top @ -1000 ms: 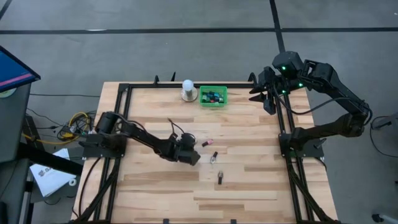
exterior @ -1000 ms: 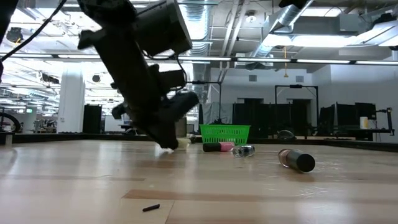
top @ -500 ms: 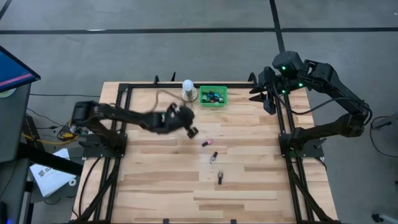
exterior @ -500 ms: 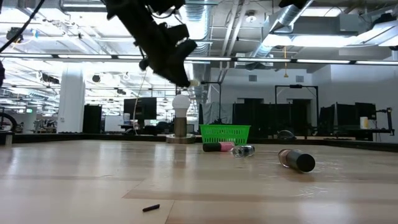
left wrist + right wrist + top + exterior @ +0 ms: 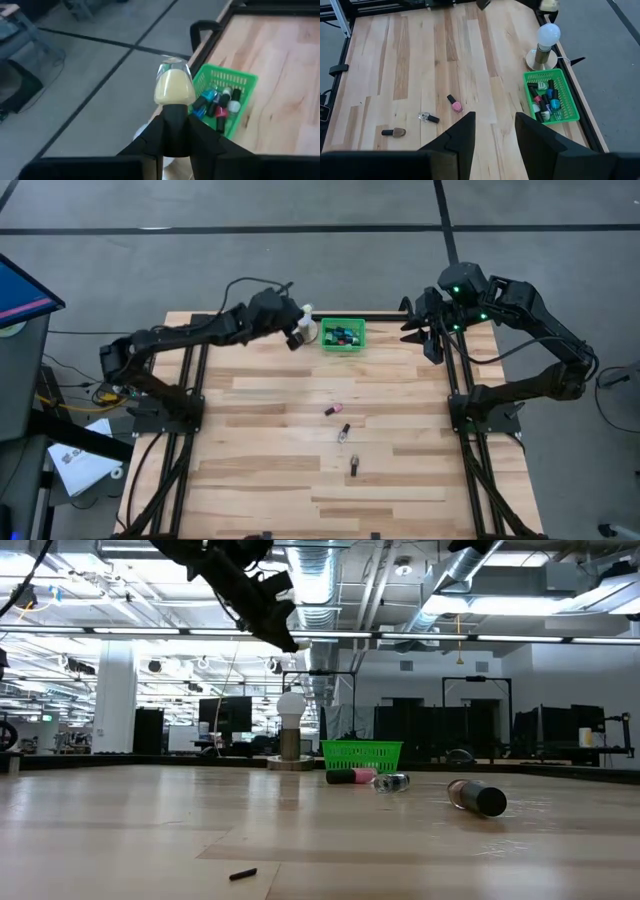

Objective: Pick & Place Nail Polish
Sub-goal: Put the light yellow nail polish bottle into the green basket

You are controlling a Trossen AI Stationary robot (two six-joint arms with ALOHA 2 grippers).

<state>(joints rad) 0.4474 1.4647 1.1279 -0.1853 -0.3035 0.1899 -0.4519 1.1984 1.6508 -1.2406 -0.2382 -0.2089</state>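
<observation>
My left gripper (image 5: pixel 297 335) is raised at the far edge, beside the white dome-topped lamp (image 5: pixel 303 315) and left of the green tray (image 5: pixel 343 335). It is shut on a pale cream nail polish bottle (image 5: pixel 173 87). The tray holds several bottles (image 5: pixel 217 102). Three more bottles lie on their sides mid-table: a pink one (image 5: pixel 333 410), a clear one (image 5: pixel 343 432) and a dark one (image 5: pixel 353 468). My right gripper (image 5: pixel 492 132) is open and empty, high over the table's far right corner (image 5: pixel 432 330). My left gripper pinches the cream bottle's near end (image 5: pixel 174 104) between its two fingers (image 5: pixel 175 122). The rest of the bottle sticks out past the fingertips, along their line. The bottle is lifted clear, left of the tray and above the table's far edge.
The lamp stands on a round base (image 5: pixel 542 59) just left of the tray (image 5: pixel 550 102). A black frame rail (image 5: pixel 300 317) runs along the far edge. A tiny dark scrap (image 5: pixel 243 874) lies near the front. Bare wood spreads left of the lying bottles.
My left gripper has risen from the table's middle, near the lying bottles, and swung toward the far edge, up beside the lamp and tray, carrying the cream bottle clear of the table. The three lying bottles have stayed in place.
</observation>
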